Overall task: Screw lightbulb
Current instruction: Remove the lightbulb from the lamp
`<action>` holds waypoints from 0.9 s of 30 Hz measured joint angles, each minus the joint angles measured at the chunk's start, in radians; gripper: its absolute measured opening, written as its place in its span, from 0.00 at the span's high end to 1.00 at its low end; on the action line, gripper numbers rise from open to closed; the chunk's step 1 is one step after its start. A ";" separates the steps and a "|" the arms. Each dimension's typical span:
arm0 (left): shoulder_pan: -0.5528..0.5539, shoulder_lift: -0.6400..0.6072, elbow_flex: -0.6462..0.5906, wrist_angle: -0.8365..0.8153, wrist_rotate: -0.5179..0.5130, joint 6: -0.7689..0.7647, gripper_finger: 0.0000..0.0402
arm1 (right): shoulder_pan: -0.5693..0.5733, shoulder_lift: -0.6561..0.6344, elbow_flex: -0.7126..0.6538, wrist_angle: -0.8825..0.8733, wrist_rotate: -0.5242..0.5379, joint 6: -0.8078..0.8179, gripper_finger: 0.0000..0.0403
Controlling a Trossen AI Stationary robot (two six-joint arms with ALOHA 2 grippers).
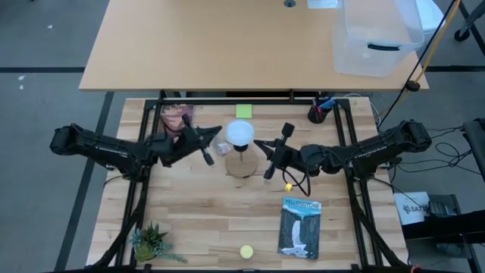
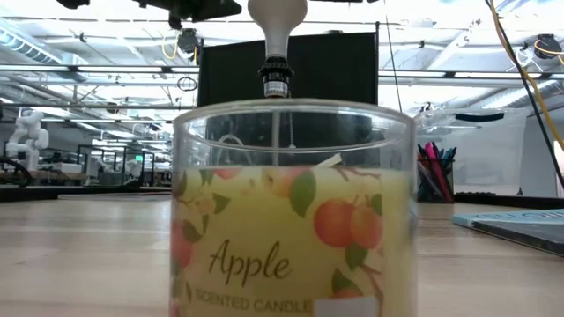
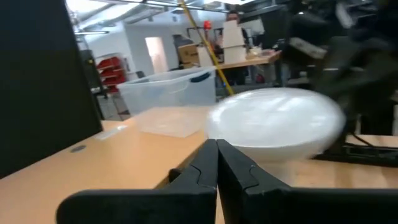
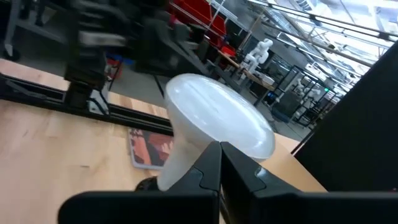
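Note:
The lightbulb (image 1: 241,133) stands upright, white dome up. Its grey neck and screw base (image 2: 276,81) point down toward the round wooden base (image 1: 242,164), which the candle jar hides in the low view. My left gripper (image 1: 220,132) is shut just left of the dome, which fills the left wrist view (image 3: 277,124). My right gripper (image 1: 256,143) is shut just right of the bulb, at the level of its dome. My left gripper stands a small gap away from the dome and touches nothing. My right gripper's shut fingertips (image 4: 214,163) lie level beside the bulb's dome, coming from the table's right. I cannot tell whether they touch it.
An apple candle jar (image 2: 291,220) stands at the near edge (image 1: 246,251). A book (image 1: 301,226), a potted plant (image 1: 151,244), a pen cup (image 1: 318,114), a green note (image 1: 244,111) and a pink pack (image 1: 178,117) lie around.

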 joint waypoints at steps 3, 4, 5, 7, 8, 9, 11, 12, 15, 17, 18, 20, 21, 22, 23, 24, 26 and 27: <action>0.050 0.000 0.000 -0.001 0.089 -0.030 1.00 | 0.005 0.000 0.000 0.003 -0.002 0.003 1.00; 0.065 0.000 0.000 0.000 0.125 -0.043 1.00 | 0.005 0.000 0.000 0.003 -0.004 0.005 1.00; 0.078 0.000 0.000 0.000 0.154 -0.052 1.00 | 0.004 0.000 0.000 0.003 -0.004 0.010 1.00; 0.093 0.000 0.000 -0.001 0.188 -0.064 1.00 | -0.003 0.000 0.000 0.008 -0.004 0.014 1.00; 0.097 0.000 0.000 0.000 0.198 -0.072 1.00 | -0.006 0.000 0.000 0.008 -0.004 0.015 1.00; 0.101 0.000 0.000 0.000 0.212 -0.075 1.00 | -0.011 0.000 0.000 0.008 -0.004 0.016 1.00; 0.103 0.000 0.000 0.000 0.240 -0.077 1.00 | -0.021 0.000 0.000 0.008 -0.004 0.019 1.00; 0.102 0.000 0.000 0.000 0.249 -0.077 1.00 | -0.026 0.000 0.000 0.008 -0.004 0.019 1.00; 0.096 0.000 0.000 0.000 0.256 -0.078 1.00 | -0.039 0.000 0.000 0.008 -0.003 0.019 1.00; 0.089 0.000 0.000 0.000 0.256 -0.078 1.00 | -0.047 -0.001 0.000 0.007 0.000 0.019 1.00; 0.084 0.000 0.000 0.000 0.256 -0.078 1.00 | -0.052 -0.001 0.000 0.007 0.000 0.019 1.00; 0.074 0.000 0.000 -0.001 0.256 -0.078 1.00 | -0.060 -0.001 0.000 0.007 0.002 0.015 1.00; 0.067 -0.001 0.000 -0.003 0.256 -0.080 1.00 | -0.064 -0.001 0.000 0.007 0.003 0.014 1.00; 0.060 -0.001 0.000 -0.004 0.256 -0.082 1.00 | -0.068 -0.001 0.000 0.007 0.004 0.013 1.00; 0.051 -0.001 0.000 -0.005 0.257 -0.084 1.00 | -0.072 -0.001 0.000 0.007 0.004 0.013 1.00; 0.042 -0.001 0.000 -0.006 0.260 -0.085 1.00 | -0.077 -0.001 0.000 0.007 0.003 0.012 1.00; 0.025 0.004 0.001 -0.005 0.263 -0.085 1.00 | -0.083 -0.001 0.000 0.007 -0.001 0.012 1.00; 0.015 0.005 0.001 -0.006 0.264 -0.085 1.00 | -0.085 -0.001 0.000 0.008 -0.003 0.012 1.00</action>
